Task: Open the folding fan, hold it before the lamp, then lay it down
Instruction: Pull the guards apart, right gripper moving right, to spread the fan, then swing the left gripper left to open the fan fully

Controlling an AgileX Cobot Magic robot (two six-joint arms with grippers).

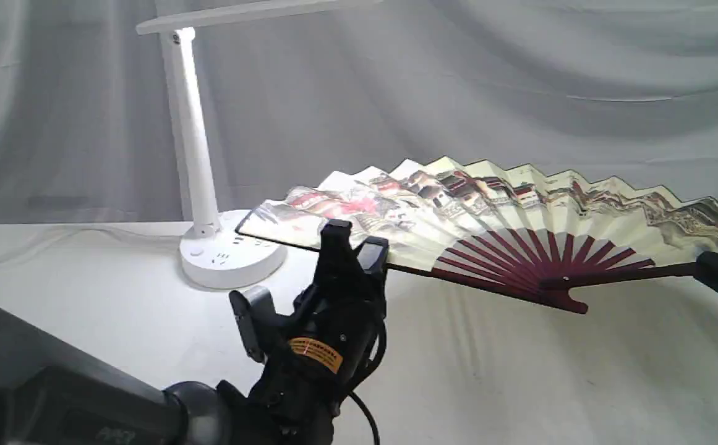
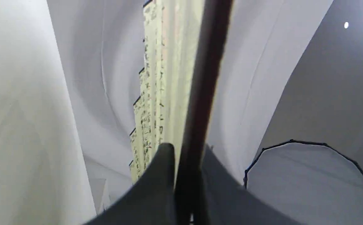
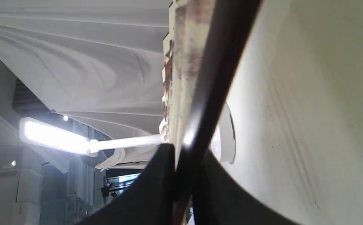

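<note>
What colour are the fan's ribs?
Dark maroon ribs on the folding fan; clearest in the exterior view.

Soft, even lighting; the lamp (image 3: 56,137) head glares, and close objects blur.

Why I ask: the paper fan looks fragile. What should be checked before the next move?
1. folding fan fully spread: ok.
2. left gripper shut on one end guard: ok.
3. right gripper shut on the other guard: ok.
4. lamp switched on: ok, its head glows in the right wrist view.
5. Fan held upright before the lamp: not ok, it is tilted nearly flat, low beside the lamp's base.
6. Fan's corner clear of the lamp's base: cannot tell, the two overlap in the exterior view.
</note>
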